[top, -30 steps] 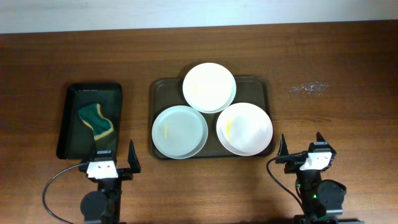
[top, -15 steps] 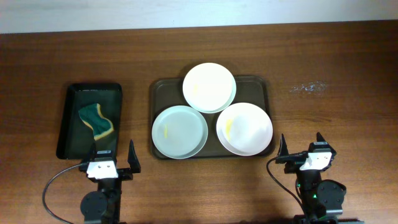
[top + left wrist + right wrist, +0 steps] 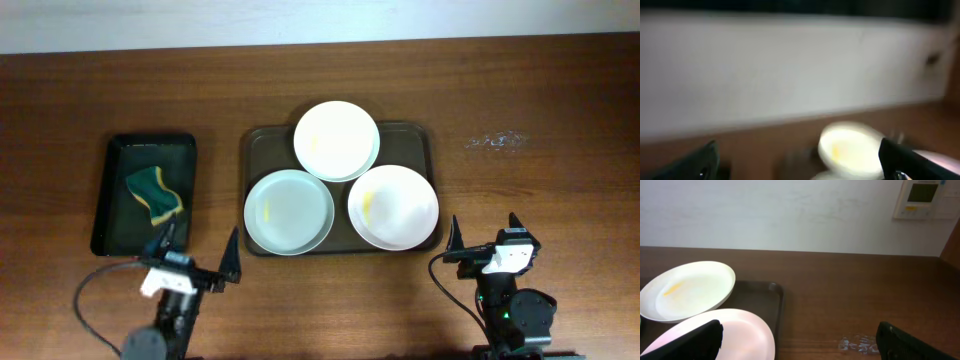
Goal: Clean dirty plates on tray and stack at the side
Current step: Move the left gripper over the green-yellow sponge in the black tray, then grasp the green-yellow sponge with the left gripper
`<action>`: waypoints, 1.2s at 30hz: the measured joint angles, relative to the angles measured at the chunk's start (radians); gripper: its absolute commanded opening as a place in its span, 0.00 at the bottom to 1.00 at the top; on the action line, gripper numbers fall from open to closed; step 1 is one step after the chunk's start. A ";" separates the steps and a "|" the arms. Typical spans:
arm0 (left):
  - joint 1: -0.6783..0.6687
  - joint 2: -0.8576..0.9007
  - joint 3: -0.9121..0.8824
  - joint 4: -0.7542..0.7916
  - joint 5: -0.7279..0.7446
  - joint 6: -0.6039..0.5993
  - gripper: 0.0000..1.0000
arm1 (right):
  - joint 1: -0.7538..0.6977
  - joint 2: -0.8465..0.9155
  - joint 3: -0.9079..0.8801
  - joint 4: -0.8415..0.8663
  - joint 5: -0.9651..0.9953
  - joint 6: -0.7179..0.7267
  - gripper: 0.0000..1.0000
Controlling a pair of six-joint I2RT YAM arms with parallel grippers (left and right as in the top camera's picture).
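Three white plates lie on the dark brown tray (image 3: 420,142): a back plate (image 3: 336,140), a slightly bluish front-left plate (image 3: 289,211) and a front-right plate (image 3: 393,207), each with a small yellow smear. My left gripper (image 3: 197,245) is open and empty, near the table's front edge left of the tray. My right gripper (image 3: 486,230) is open and empty, front right of the tray. The right wrist view shows the back plate (image 3: 687,290), the front-right plate (image 3: 735,335) and the tray corner (image 3: 774,292). The left wrist view is blurred, with a plate (image 3: 852,147) showing.
A narrow black tray (image 3: 113,190) at the left holds a green and yellow sponge (image 3: 154,194). A small patch of water drops (image 3: 495,140) lies on the table right of the brown tray, also in the right wrist view (image 3: 857,343).
My left gripper has turned to the right and shifted slightly toward the brown tray; its wrist view is motion-blurred. The right arm and the plates have not moved.
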 measured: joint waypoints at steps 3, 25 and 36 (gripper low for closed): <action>0.000 -0.005 -0.003 0.241 0.113 -0.008 0.99 | 0.000 0.000 0.000 0.000 0.000 0.000 0.98; 0.138 1.361 1.237 -1.025 -0.378 -0.343 0.99 | 0.000 0.000 0.000 0.000 0.000 0.000 0.98; 0.284 1.854 1.519 -1.258 -0.465 -0.375 1.00 | 0.000 -0.001 0.000 0.000 0.000 -0.001 0.98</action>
